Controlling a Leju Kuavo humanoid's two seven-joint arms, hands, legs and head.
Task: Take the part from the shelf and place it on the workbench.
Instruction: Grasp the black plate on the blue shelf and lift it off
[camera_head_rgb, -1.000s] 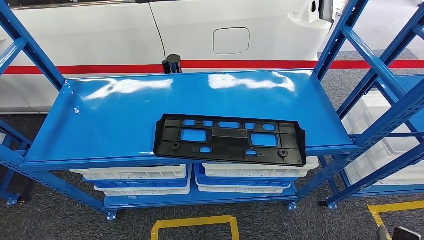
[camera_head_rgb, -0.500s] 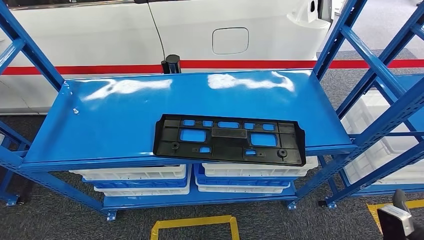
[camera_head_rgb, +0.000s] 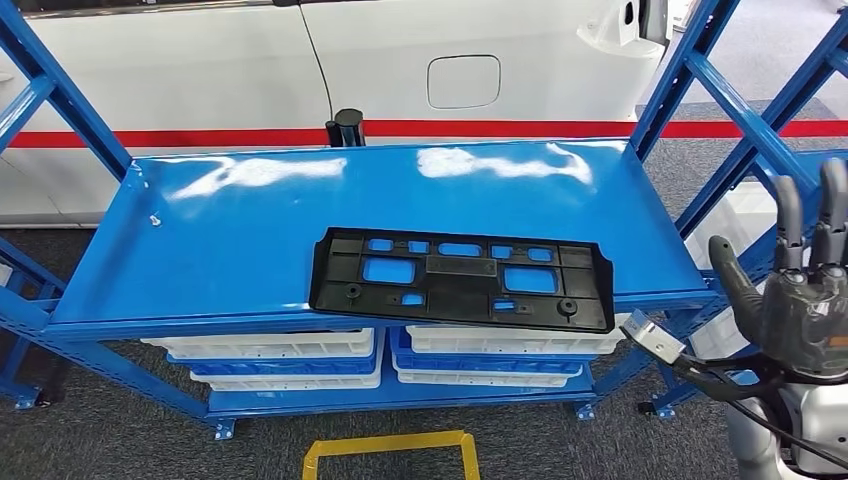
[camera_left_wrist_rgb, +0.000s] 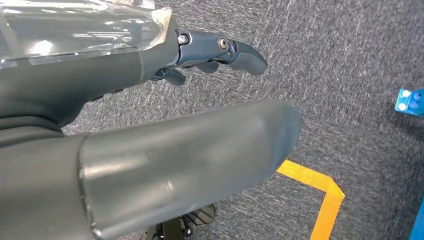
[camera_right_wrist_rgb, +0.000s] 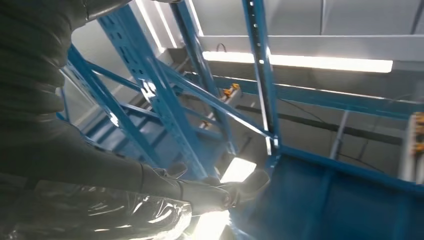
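Blue shelf (camera_head_rgb: 250, 240) holds the black part (camera_head_rgb: 460, 280) untouched; my right hand (camera_head_rgb: 800, 290) has risen beside it, fingers spread, empty, ready to reach.

Part on the shelf, right hand beside it

The part (camera_head_rgb: 460, 279) lies flat on the shelf (camera_head_rgb: 250, 240), toward its front right edge. Bins (camera_head_rgb: 270, 360) sit below. The right hand (camera_head_rgb: 800, 290) is right of the shelf, apart from the part. A vehicle (camera_head_rgb: 400, 60) stands behind.
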